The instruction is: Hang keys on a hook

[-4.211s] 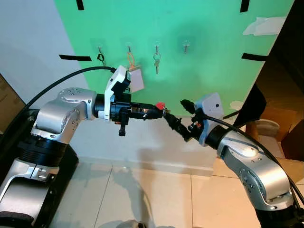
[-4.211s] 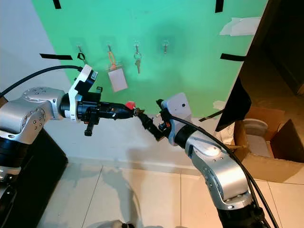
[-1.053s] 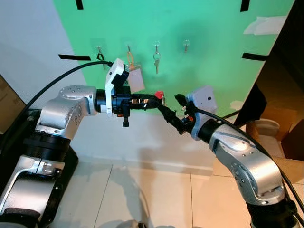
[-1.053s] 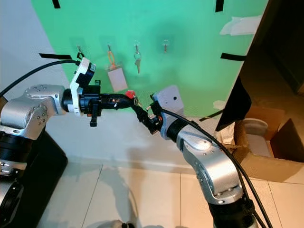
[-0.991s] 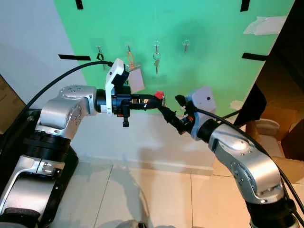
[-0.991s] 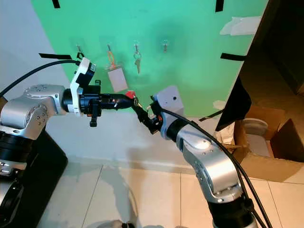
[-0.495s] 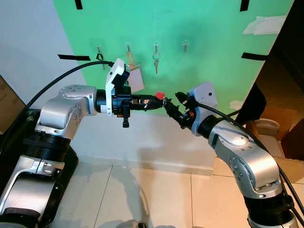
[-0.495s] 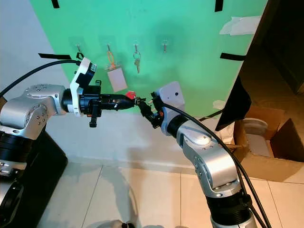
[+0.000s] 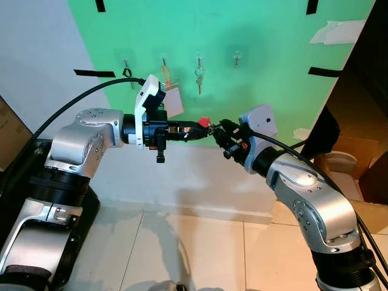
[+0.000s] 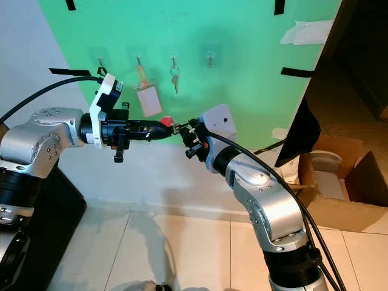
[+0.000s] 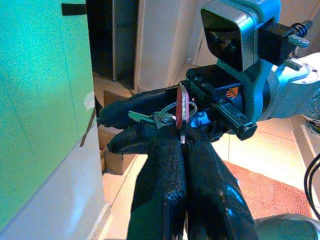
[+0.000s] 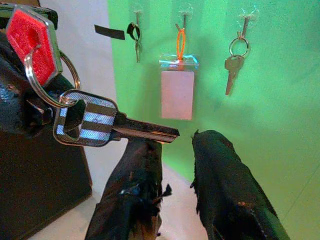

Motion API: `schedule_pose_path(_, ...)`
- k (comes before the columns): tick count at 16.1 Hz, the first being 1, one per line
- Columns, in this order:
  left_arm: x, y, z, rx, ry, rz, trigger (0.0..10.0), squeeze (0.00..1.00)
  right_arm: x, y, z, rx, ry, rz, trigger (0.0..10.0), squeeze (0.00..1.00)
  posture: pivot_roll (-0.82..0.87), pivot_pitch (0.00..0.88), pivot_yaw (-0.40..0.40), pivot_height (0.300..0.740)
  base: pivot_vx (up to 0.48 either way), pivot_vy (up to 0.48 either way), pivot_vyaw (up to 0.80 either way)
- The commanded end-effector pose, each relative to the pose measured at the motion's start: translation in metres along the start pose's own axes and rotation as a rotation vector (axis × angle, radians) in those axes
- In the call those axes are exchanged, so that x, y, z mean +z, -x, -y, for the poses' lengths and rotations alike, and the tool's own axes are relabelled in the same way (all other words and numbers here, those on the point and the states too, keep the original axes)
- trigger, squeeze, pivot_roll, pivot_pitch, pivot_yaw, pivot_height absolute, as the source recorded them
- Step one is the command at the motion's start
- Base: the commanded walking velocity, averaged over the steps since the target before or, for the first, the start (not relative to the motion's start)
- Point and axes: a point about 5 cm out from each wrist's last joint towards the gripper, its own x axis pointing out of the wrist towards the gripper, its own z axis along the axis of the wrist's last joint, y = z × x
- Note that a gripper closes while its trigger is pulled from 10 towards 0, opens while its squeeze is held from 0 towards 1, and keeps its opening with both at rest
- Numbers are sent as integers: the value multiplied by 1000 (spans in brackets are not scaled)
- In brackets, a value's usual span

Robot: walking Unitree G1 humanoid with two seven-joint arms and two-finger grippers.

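Observation:
My left gripper (image 9: 199,128) is shut on a bunch of keys (image 9: 205,123) with a red hexagonal tag (image 12: 31,45), held out in front of the green wall. On the ring hangs a key with a striped head (image 12: 87,125), its blade pointing sideways. My right gripper (image 9: 217,130) is open and level with the bunch, its fingers (image 12: 142,175) on either side below the blade. The left wrist view has the red tag (image 11: 182,107) above my closed left fingertips (image 11: 172,145). A row of hooks is on the wall; the rightmost hook (image 9: 237,58) is bare.
The other hooks carry a black item (image 9: 128,73), a clear card on an orange loop (image 9: 173,100) and a single key (image 9: 199,77). Black tape marks (image 9: 95,73) sit on the green wall. An open cardboard box (image 10: 332,182) and a dark panel stand at the right, over tiled floor.
My right gripper has moved only a little, staying close beside the keys. The left arm has moved up a little.

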Motion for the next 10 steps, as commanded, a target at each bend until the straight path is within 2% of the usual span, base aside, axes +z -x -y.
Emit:
schedule_pose_path(1, 7, 0, -1, 4, -29, -5, 10000, 0, 6, 0, 0, 8, 4, 32, 0, 0, -142, 0, 92, 740, 0, 0, 0)
schedule_pose_path(10, 7, 2, -4, 19, -31, -8, 10000, 0, 8, 2, -3, 46, 6, 54, 0, 0, -144, 0, 96, 740, 0, 0, 0)
